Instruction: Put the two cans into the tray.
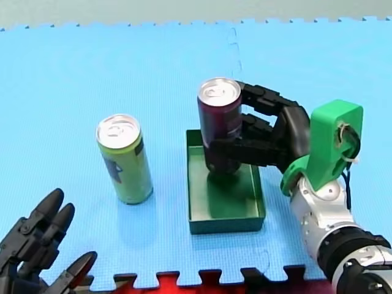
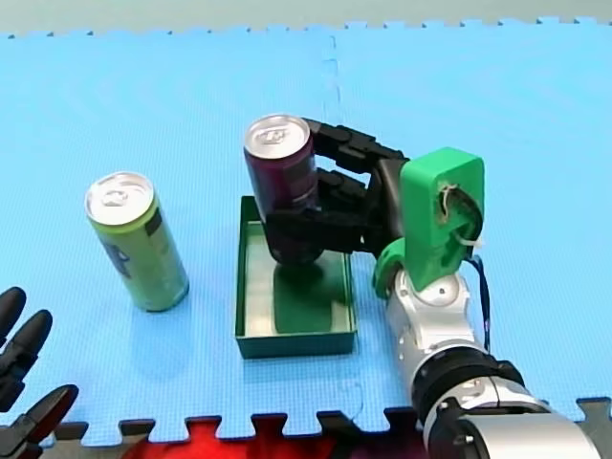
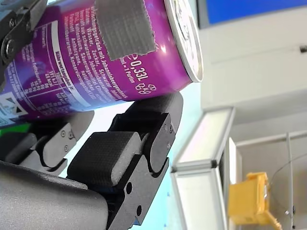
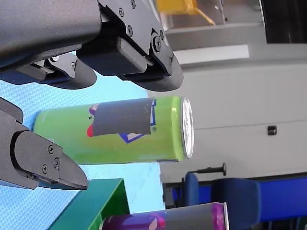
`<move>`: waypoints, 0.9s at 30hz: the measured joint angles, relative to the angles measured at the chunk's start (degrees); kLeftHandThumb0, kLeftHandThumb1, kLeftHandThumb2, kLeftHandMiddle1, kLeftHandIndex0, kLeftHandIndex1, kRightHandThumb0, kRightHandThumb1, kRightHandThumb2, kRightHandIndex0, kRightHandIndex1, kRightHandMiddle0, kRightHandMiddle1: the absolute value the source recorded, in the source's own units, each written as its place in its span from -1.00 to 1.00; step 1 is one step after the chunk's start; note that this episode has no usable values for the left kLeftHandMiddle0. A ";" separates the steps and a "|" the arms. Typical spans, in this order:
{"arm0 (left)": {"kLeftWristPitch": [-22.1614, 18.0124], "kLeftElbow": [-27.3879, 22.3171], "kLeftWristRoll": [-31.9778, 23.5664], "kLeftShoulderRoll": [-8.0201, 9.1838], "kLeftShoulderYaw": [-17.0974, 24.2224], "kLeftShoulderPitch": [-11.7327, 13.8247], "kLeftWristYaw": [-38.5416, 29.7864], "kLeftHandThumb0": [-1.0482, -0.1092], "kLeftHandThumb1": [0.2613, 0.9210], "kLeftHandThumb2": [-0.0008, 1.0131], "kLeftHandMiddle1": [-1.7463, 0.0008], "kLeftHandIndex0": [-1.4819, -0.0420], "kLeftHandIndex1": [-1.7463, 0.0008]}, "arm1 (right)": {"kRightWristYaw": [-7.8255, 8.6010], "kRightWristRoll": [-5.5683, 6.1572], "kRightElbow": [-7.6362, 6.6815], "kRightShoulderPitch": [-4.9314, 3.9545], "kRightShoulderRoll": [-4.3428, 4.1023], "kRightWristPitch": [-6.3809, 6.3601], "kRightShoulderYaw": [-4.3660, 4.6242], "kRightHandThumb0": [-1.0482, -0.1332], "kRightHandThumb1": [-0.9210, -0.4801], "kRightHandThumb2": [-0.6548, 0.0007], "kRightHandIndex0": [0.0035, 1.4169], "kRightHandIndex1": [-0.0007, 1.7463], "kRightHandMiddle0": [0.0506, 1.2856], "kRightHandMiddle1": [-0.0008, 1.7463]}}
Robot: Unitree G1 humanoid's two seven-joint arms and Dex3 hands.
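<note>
Right fingers point(image 1: 260, 98): black, jointed, curled tightly round the side of a purple aluminium drink can point(image 1: 219, 116); two fingers wrap its far side and a third presses its lower near side.
Right hand point(image 1: 278, 131): comes in from the right, just beside the tray's right wall, holding the can upright.
First wrist view: the same hold from close by; padded black fingers lie against the purple label, which carries a grey tape patch point(image 3: 124, 26).
Purple can: silver top up, base over a green rectangular shallow tray point(image 1: 226, 225), toward its far end; whether the base touches the tray floor cannot be told.
Right wrist: a bright green plastic bracket point(image 1: 334, 141) sits above the silver forearm.
Green can point(image 1: 125, 159): a lime-green aluminium drink can standing upright on the blue foam mat point(image 1: 92, 73), left of the tray and apart from it, touched by neither hand.
Left hand point(image 1: 37, 245): at the near left corner of the mat, holding nothing, not curled, well apart from the green can.
</note>
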 measured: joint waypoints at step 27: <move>-0.85 -1.18 -2.08 0.39 1.06 3.49 -1.53 -1.00 0.91 -0.99 0.99 0.23 0.99 | -0.49 -0.55 0.00 2.01 0.14 -1.76 1.03 0.57 -0.35 1.00 0.94 -1.00 0.92 -1.00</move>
